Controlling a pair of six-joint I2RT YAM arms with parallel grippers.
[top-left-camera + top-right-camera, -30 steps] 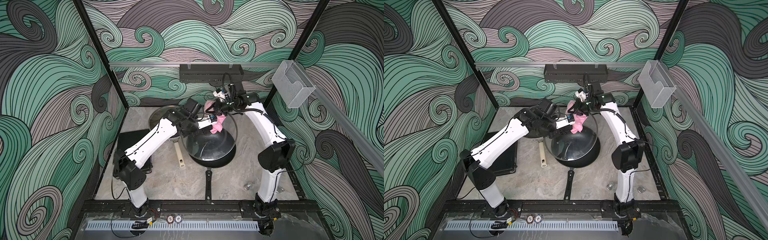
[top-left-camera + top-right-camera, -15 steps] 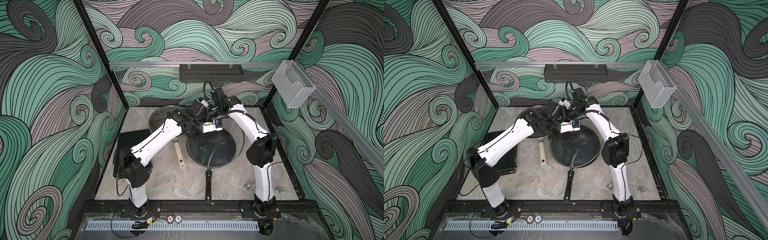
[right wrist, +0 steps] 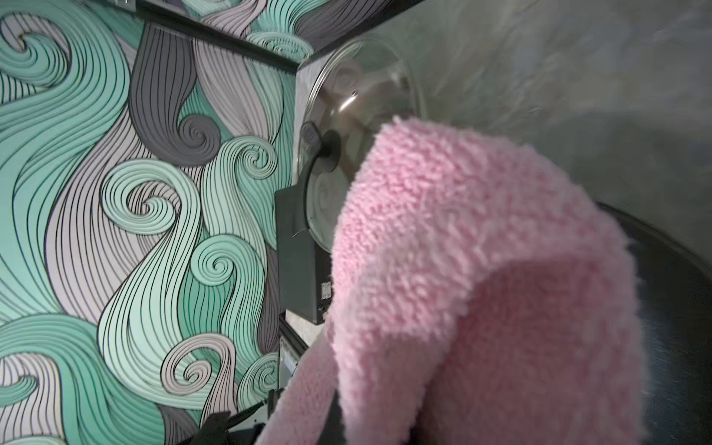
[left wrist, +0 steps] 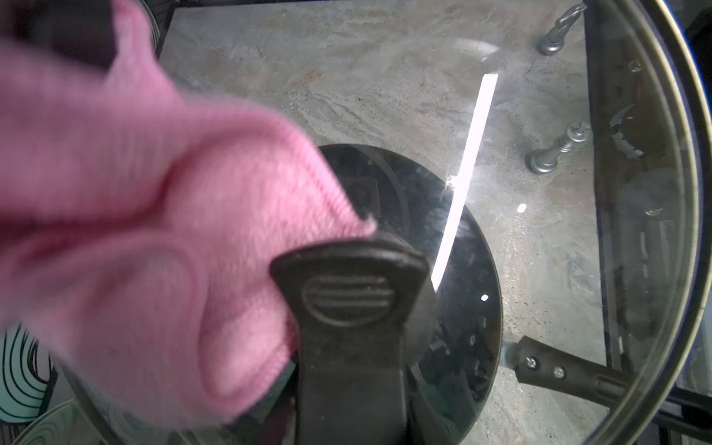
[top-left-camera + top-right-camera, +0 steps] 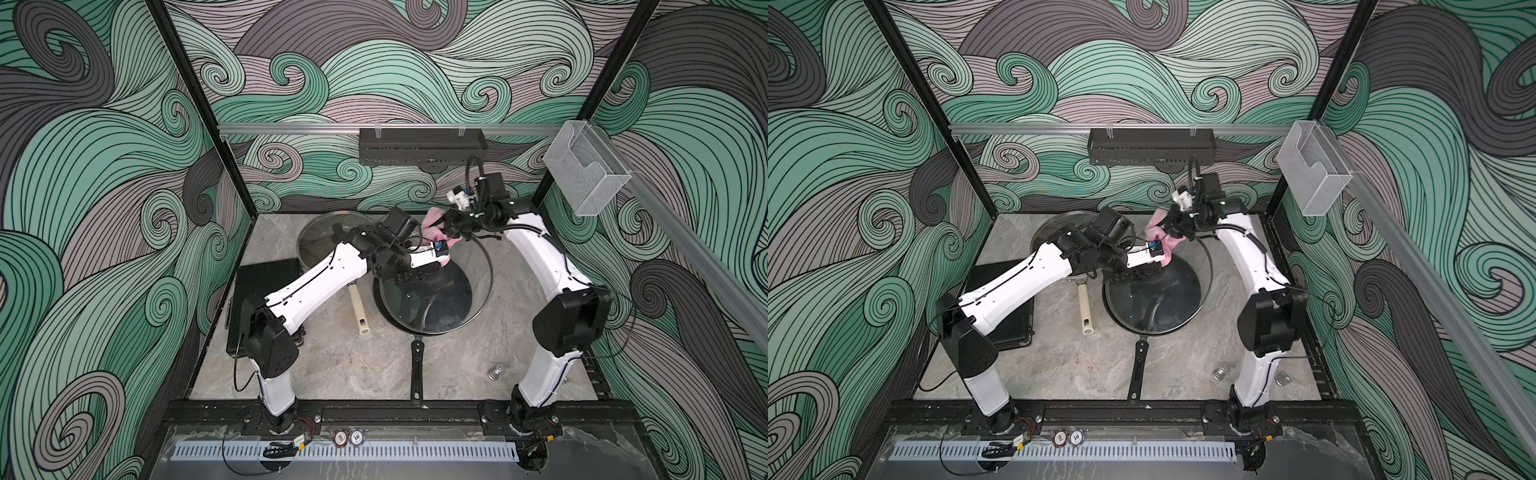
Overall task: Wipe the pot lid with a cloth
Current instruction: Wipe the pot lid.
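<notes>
At six o'clock on the surface, nearest the arm bases, the long handle of a black pan is pointing at the front rail, with a small metal piece standing apart at about five o'clock. Farther in, over the pan at the middle, the glass pot lid is being held up tilted by its black handle. The left end effector, reaching in from nine o'clock, is clamped shut on that handle. At the lid's twelve o'clock edge the pink cloth is being carried bunched in the right end effector, whose jaws are closed tight on a fold of it. As seen from the left wrist, the cloth is sitting just beside the handle on the lid's handle side. It is blurred there, and whether it is pressing on the glass cannot be told. Farthest back, at eleven o'clock, a second glass lid is lying flat, with a cream handle just nearer than it, and neither is being touched.

The wiping step itself is judged to be in hand; how much glass is already done cannot be told. For the next move, the cloth is being called on to be pressed to the glass and drawn from twelve toward six o'clock, skirting the handle and the left end effector. Meanwhile the lid is needing to be gripped firmly enough not to swing under the push.
</notes>
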